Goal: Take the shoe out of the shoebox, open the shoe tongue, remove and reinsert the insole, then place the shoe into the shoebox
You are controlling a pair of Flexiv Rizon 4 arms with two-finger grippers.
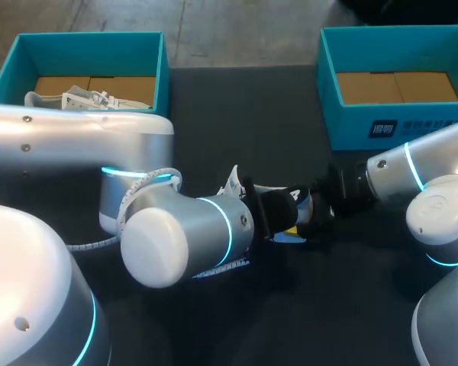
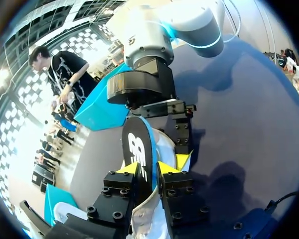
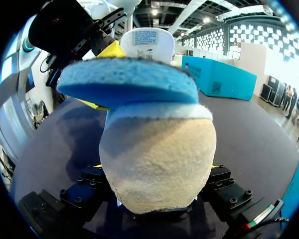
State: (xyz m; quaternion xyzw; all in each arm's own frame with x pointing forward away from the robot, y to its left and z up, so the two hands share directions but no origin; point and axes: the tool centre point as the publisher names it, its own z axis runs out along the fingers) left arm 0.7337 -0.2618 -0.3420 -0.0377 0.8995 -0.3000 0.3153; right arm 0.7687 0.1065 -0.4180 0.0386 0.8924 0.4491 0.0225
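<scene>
Shoe (image 3: 154, 149) clenched in right gripper (image 3: 154, 169) — left gripper (image 2: 148, 168) pinches the insole (image 2: 138, 144), partly out of it; reinsertion, boxing likely remain.

white shoe (image 1: 91, 99) in left shoebox (image 1: 162, 69) — second shoe (image 1: 299, 202) mid-table

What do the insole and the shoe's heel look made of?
The insole looks like blue foam, matte and finely pitted underneath. The shoe's heel seems beige suede or similar napped fabric: fuzzy and dull.
</scene>
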